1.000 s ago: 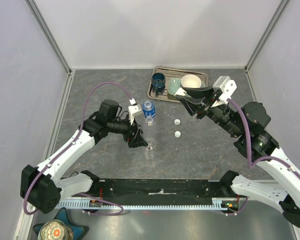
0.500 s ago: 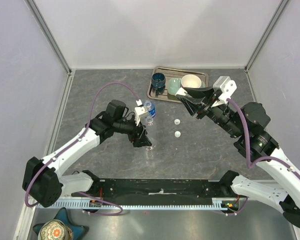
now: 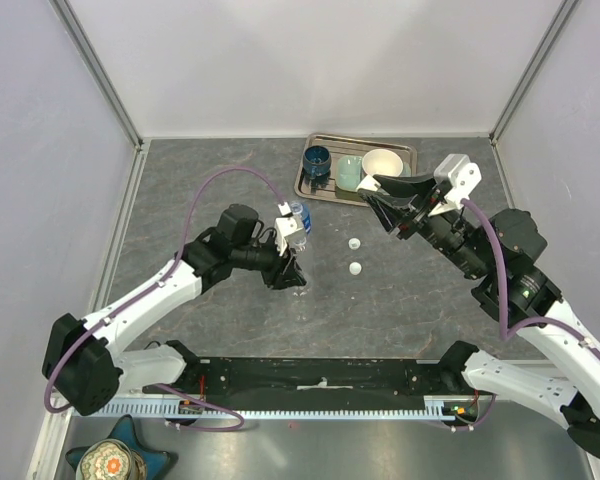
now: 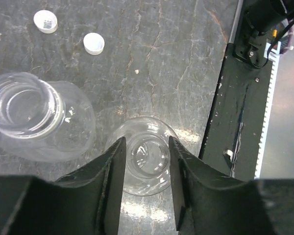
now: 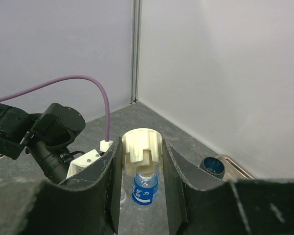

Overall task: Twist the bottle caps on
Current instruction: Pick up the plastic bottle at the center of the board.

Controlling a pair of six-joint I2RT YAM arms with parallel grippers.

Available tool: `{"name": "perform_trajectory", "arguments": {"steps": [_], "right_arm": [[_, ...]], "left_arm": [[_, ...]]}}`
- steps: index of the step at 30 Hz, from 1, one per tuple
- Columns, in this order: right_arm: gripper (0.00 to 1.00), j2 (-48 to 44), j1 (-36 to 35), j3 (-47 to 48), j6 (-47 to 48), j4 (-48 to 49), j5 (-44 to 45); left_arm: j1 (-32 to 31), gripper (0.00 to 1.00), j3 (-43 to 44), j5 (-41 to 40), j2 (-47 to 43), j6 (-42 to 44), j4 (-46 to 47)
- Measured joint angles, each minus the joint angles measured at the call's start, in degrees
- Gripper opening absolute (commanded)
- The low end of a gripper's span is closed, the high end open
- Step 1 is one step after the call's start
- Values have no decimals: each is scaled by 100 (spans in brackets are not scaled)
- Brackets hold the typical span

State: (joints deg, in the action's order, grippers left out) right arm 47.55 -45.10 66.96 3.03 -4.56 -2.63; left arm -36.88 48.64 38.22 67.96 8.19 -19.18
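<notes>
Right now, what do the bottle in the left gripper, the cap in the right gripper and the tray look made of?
bottle in the left gripper: clear glossy plastic, likely; table shows through, highlights on it.
cap in the right gripper: opaque cream plastic, matte, moulded ribs.
tray: seemingly metal, dull grey sheen, raised rim.
</notes>
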Motion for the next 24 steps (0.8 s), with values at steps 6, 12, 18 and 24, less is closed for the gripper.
{"name": "perform_trajectory", "arguments": {"steps": [6, 12, 18, 24], "right_arm": [[0, -63, 0, -2, -44, -33, 63], [0, -61, 0, -2, -142, -79, 127], [0, -63, 0, 0, -188, -173, 251], [0, -175, 0, 7, -192, -385, 511]], "left_arm": [[-177, 28, -59, -507, -138, 17, 114], [-1392, 23, 782, -1613, 514, 308, -402], [-2221, 14, 1652, -2280, 1611, 514, -625], [-2643, 8, 1928, -2549, 2756, 603, -977]]}}
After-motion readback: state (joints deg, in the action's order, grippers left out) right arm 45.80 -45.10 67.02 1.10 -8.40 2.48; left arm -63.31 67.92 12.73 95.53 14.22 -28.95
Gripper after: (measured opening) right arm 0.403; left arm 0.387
